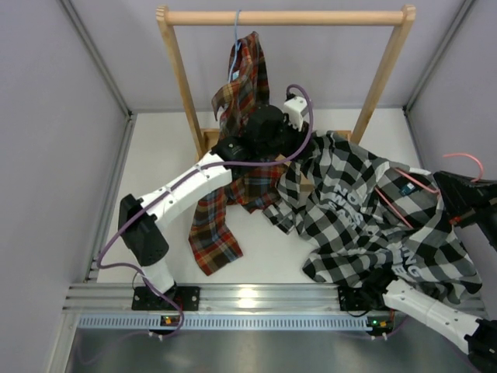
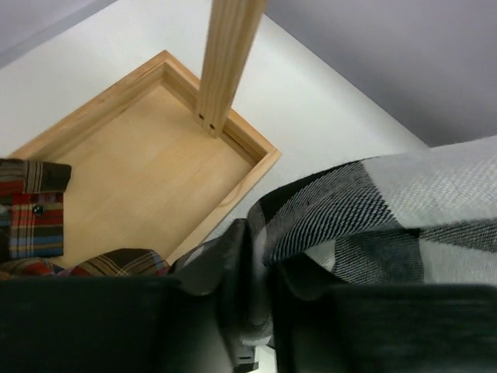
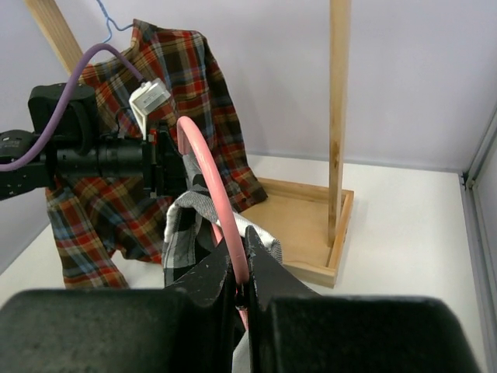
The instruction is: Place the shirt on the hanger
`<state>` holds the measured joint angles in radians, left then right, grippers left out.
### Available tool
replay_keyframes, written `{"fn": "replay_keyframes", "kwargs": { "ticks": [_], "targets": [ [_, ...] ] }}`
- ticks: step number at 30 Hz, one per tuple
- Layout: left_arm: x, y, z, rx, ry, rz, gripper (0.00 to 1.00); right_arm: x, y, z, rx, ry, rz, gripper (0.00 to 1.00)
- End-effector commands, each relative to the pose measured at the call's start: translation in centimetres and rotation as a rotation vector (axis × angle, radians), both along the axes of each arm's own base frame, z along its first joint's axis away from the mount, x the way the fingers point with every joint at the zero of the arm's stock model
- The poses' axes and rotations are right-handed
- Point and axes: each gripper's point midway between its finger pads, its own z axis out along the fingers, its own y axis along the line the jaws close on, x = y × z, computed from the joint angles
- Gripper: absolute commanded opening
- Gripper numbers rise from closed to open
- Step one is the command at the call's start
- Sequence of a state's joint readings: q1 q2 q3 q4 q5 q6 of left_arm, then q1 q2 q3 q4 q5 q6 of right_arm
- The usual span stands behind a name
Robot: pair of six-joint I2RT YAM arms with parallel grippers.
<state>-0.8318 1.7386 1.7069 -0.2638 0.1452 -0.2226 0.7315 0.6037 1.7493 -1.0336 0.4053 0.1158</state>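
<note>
Two grippers are working here, and both are closed on something. My right gripper [image 3: 242, 284] is pinching the pink wire of the hanger [image 3: 203, 167] between shut fingers. In the overhead view the hanger's hook is sticking out past the right side of the shirt [image 1: 365, 221]. A run of its wire is lying across or just under the check cloth; I cannot tell which. My left gripper [image 2: 260, 311] is clamping a fold of the same shirt near the rack's base tray [image 2: 140, 155], apparently lifting it off the table [image 1: 256, 249]. The rest of the shirt is hanging between the two arms, toward the near right.

Risks, as I am judging them:
- The wire is thin and round, so it may twist in the right grip once cloth starts dragging on it.
- The left pinch is taking only a small fold, which could slip out under a pull.
- The tartan shirt [image 1: 245, 85] is hanging just beside my left wrist with a sleeve trailing on the table. A sweep there could snag it or nudge the rack [image 1: 287, 17].
</note>
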Motion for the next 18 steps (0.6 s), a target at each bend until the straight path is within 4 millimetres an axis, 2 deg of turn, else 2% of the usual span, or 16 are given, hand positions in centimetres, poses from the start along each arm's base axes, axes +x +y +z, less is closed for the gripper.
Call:
{"fn": "replay_keyframes", "kwargs": {
  "ticks": [1,2,3,4,6,7,10,14,15,18],
  "targets": [
    [-1.5,-0.2,6.4,-0.093,-0.102,-0.109,0.26,0.5,0.0,3.3,0.08,-0.078,0.002,0.0],
    [-1.7,-0.1,7.4,-0.098,-0.134,-0.122,0.31,0.4,0.1,3.6,0.081,-0.085,0.013,0.0],
    [-1.6,0.3,8.3,-0.1,-0.146,-0.115,0.46,0.3,0.2,3.7,0.081,-0.089,0.025,0.0],
    [-1.7,1.0,10.8,-0.125,-0.186,-0.092,0.6,0.2,0.2,3.9,0.088,-0.09,0.035,0.0],
    [-1.4,2.4,12.5,-0.118,-0.239,-0.04,0.88,0.1,0.0,4.0,0.095,-0.094,0.034,0.0],
    [-2.3,3.3,14.1,-0.137,-0.273,-0.043,0.92,0.2,-0.2,4.0,0.097,-0.09,0.025,0.0],
    [-6.1,3.7,16.6,-0.167,-0.351,-0.197,0.95,1.0,-0.1,3.4,0.066,-0.073,-0.001,0.0],
    [-12.7,2.2,16.8,-0.161,-0.485,-0.51,0.98,2.0,0.5,2.7,0.033,-0.047,-0.022,0.0],
    [-15.3,1.2,16.6,-0.168,-0.516,-0.61,0.98,2.1,0.8,2.7,0.031,-0.046,-0.01,0.0],
    [-18.2,-0.8,15.6,-0.116,-0.667,-0.701,0.98,1.4,2.8,2.5,0.005,-0.056,0.102,0.0]
  ]
}}
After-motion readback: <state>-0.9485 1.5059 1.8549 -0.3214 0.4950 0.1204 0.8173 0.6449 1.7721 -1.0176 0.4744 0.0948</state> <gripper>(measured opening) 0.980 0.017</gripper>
